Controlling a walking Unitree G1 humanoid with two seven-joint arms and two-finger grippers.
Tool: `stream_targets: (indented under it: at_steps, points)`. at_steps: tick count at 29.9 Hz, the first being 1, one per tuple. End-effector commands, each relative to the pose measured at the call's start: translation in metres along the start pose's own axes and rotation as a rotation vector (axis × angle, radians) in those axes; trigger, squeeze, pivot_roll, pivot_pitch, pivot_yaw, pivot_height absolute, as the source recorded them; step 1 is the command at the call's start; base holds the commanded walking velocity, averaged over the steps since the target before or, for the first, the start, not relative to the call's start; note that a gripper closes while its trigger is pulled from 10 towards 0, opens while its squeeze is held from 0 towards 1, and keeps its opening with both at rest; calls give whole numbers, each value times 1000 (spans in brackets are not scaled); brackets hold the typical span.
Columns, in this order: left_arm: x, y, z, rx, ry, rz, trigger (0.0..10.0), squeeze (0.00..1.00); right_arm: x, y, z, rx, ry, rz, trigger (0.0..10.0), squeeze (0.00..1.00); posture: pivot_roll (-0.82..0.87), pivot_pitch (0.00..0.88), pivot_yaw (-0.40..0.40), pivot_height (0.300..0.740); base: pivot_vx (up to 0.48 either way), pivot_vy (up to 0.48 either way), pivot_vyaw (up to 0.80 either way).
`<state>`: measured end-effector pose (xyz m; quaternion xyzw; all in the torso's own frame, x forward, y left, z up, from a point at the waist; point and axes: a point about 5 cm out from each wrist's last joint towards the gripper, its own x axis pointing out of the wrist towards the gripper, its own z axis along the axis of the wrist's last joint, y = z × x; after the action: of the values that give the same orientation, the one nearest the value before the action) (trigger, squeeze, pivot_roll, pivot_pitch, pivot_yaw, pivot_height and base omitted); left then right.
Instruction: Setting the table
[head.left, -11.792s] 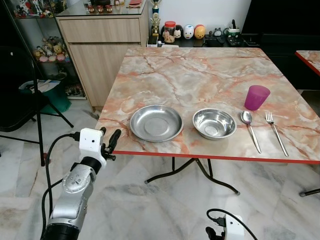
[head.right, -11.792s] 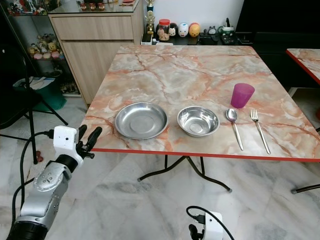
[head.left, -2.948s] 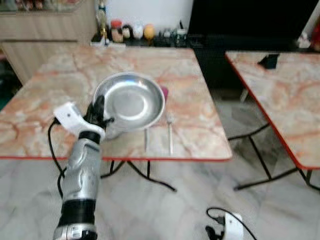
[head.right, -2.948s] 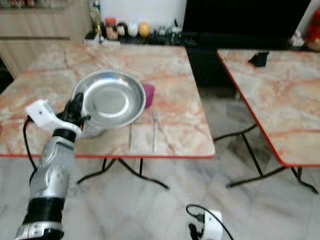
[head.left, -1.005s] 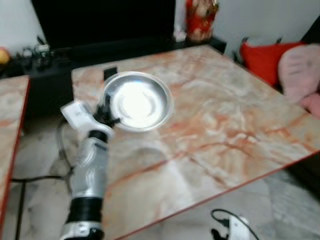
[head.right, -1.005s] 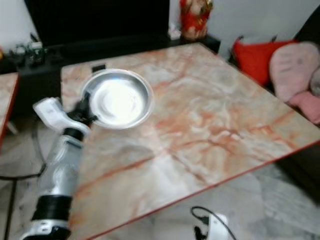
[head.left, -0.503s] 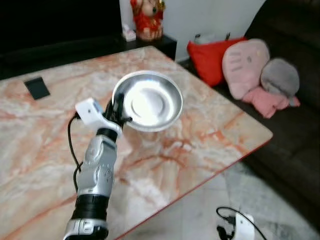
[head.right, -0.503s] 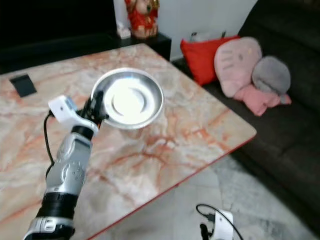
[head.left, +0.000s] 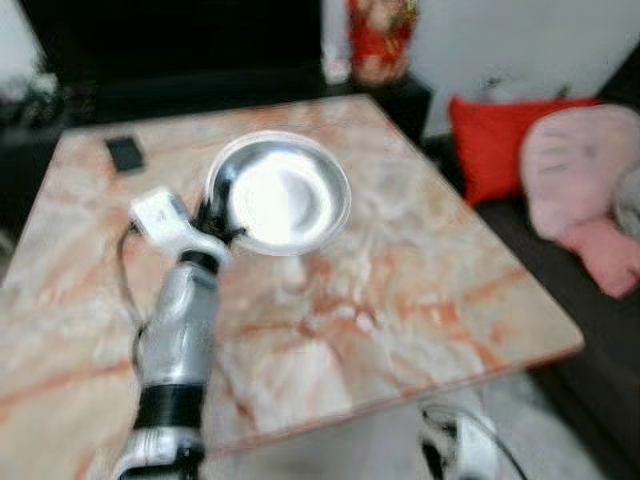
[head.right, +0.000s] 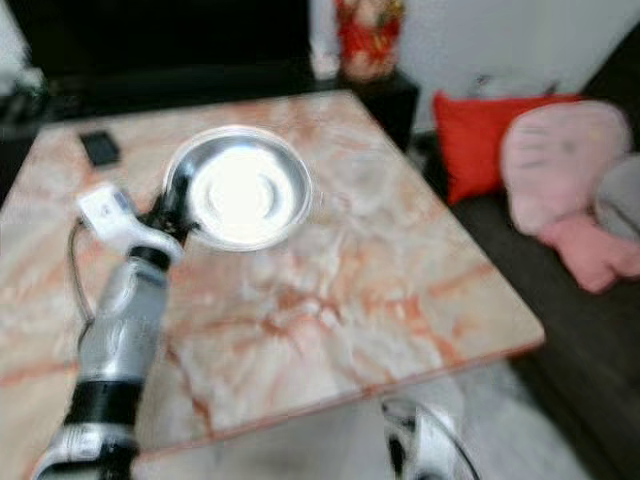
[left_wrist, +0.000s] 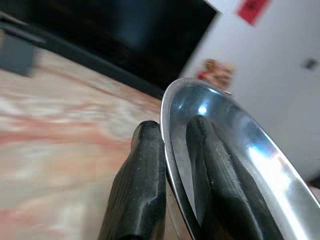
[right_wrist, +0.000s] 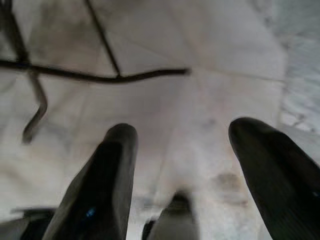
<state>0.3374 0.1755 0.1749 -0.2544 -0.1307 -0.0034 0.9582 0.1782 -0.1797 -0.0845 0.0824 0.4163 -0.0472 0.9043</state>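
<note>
Left claw (left_wrist: 172, 165) pinching the steel plate (head.left: 285, 192) by its rim, held above the marble table (head.left: 400, 290).
Blurred head views; the right claw (right_wrist: 182, 165) hangs spread open over the floor.

bare marble table (head.left: 400, 290), small dark object (head.left: 125, 153) near far edge

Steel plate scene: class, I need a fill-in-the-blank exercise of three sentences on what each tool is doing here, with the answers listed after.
1. The left tool is shut on the rim of the steel ____.
2. The steel plate is held above a ____-patterned table.
3. The right tool hangs with its fingers ____, above the floor.

Missing words: plate; marble; open
</note>
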Motion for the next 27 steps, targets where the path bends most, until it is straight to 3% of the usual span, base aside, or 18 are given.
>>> stream_targets:
  at_steps: [1, 8, 16, 19, 22, 27]
  points:
    - [3, -14, 0, -3, -9, -44, 10000, 0, -3, -11, -7, 3, 24, -28, 10000, 0, 2, 0, -24, 740, 0, 0, 800]
    - [3, -14, 0, -3, -6, -45, 10000, 0, -3, -11, -7, 3, 26, -27, 10000, 0, 2, 0, -25, 740, 0, 0, 687]
    - [2, -14, -2, -4, 3, -45, 10000, 0, -3, -11, -7, -2, 30, -22, 10000, 0, 1, 0, -26, 740, 0, 0, 0]
    - [1, -13, -3, -2, 5, -43, 10000, 0, -3, -12, -7, -19, 29, -23, 10000, 0, 1, 0, -26, 740, 0, 0, 800]
    - [1, -13, -3, 3, 7, -45, 10000, 0, -3, -11, -8, 25, 35, -16, 10000, 0, 0, 0, -25, 740, 0, 0, 267]
    - [1, -13, -3, 10, 7, -44, 10000, 0, -3, -11, -8, 21, 33, -20, 10000, 0, 1, 0, -25, 740, 0, 0, 0]
